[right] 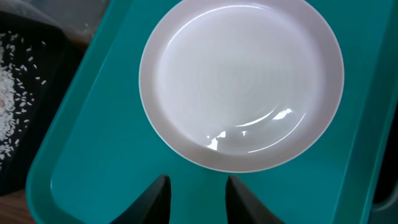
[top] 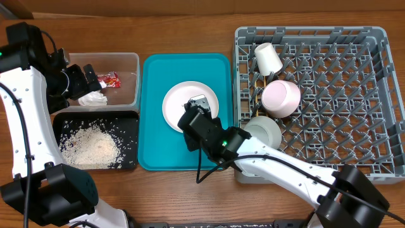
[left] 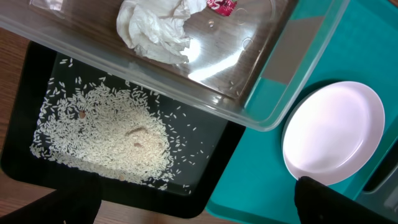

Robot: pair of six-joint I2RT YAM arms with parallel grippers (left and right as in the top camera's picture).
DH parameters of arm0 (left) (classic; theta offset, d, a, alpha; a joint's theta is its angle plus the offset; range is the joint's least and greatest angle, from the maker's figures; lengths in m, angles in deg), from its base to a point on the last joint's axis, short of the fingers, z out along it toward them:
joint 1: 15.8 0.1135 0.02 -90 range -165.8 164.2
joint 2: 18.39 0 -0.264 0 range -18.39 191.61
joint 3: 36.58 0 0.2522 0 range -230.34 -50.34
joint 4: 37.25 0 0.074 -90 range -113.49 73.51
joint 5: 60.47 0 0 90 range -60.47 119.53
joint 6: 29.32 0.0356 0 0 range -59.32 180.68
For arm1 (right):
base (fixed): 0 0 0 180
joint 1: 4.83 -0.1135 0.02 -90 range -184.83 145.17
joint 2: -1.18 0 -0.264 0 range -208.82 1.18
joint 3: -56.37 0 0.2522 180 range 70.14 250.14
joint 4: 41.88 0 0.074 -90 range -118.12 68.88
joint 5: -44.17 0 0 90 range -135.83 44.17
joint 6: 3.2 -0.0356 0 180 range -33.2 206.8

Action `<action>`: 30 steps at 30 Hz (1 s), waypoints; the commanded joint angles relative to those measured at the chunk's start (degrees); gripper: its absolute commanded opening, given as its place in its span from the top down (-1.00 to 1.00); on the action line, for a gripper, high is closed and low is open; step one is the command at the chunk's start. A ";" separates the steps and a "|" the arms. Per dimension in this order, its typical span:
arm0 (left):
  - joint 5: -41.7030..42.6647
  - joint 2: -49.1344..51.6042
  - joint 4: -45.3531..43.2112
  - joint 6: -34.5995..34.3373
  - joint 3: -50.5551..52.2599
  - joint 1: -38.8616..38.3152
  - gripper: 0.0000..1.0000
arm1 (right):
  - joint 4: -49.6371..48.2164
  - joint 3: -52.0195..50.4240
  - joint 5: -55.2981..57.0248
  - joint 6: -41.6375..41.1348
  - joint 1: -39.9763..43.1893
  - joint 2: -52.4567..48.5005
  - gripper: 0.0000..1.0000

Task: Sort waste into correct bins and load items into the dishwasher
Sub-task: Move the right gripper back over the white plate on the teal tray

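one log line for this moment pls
left gripper open, above clear tub | right gripper open, by plate on teal tray | napkin, wrapper in tub | rice in black tray | cup, two bowls in rack

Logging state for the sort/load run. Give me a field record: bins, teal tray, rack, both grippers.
clear tub: holds crumpled napkin and red wrapper
black tray: holds loose rice
teal tray: white plate lying flat, nothing else on it
dish rack: cup, pinkish bowl and white bowl, all along its left side
left gripper: open, empty, over the clear tub
right gripper: open, empty, at the plate's edge
chopsticks: not visible
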 commanded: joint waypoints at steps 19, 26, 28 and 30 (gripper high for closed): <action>-0.35 -0.24 0.00 -0.20 -0.92 -0.39 -1.00 | -1.33 0.90 -0.17 -0.04 0.02 -1.97 0.76; -0.35 -0.24 0.00 -0.20 -0.92 -0.39 -1.00 | -1.33 0.90 -0.15 -0.04 0.02 -1.97 0.92; -0.35 -0.24 -0.02 -0.20 -0.92 -0.39 -1.00 | -1.36 0.90 -0.15 -0.02 0.02 -1.99 0.92; -0.35 -0.24 -0.02 -0.20 -0.92 -0.39 -1.00 | -1.46 0.90 -0.13 0.00 0.04 -1.97 0.92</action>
